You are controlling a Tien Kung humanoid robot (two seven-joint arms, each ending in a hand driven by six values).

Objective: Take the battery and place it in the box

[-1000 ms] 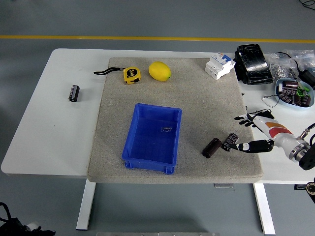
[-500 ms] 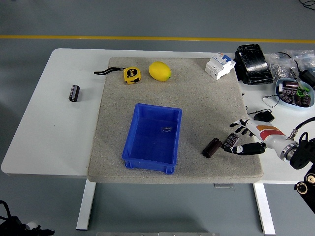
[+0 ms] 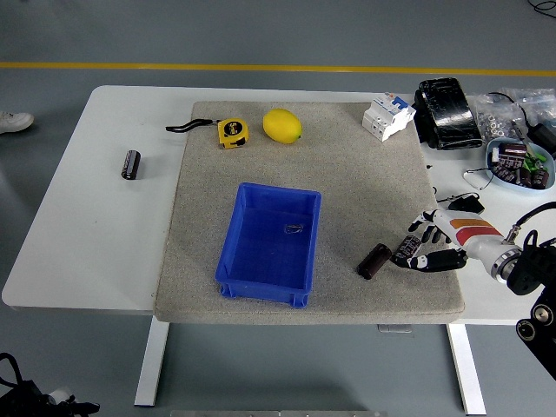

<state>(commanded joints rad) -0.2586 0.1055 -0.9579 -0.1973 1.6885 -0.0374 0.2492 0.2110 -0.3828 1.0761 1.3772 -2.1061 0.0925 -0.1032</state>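
A blue box [image 3: 269, 243] stands open on the grey mat [image 3: 347, 174]. A dark battery [image 3: 375, 261] lies on the mat right of the box. A second dark battery [image 3: 405, 249] lies just right of it. My right hand [image 3: 418, 248] reaches in from the right at mat level. Its fingers [image 3: 417, 229] and thumb bracket the second battery without a clear grip. A third black battery [image 3: 130, 164] lies on the bare white table at the far left. My left arm is partly in view at the bottom left corner.
A yellow tape measure [image 3: 231, 132] and a lemon [image 3: 281, 126] lie at the mat's back. A white circuit breaker [image 3: 387, 115], a black pack [image 3: 446, 113] and a tray of parts [image 3: 519, 167] sit at the right. A shoe [image 3: 13, 120] shows at the left edge.
My right hand has slid a little left and its fingers have drawn in closer around the right-hand battery. The batteries have hardly moved. A shoe has come into view at the left.
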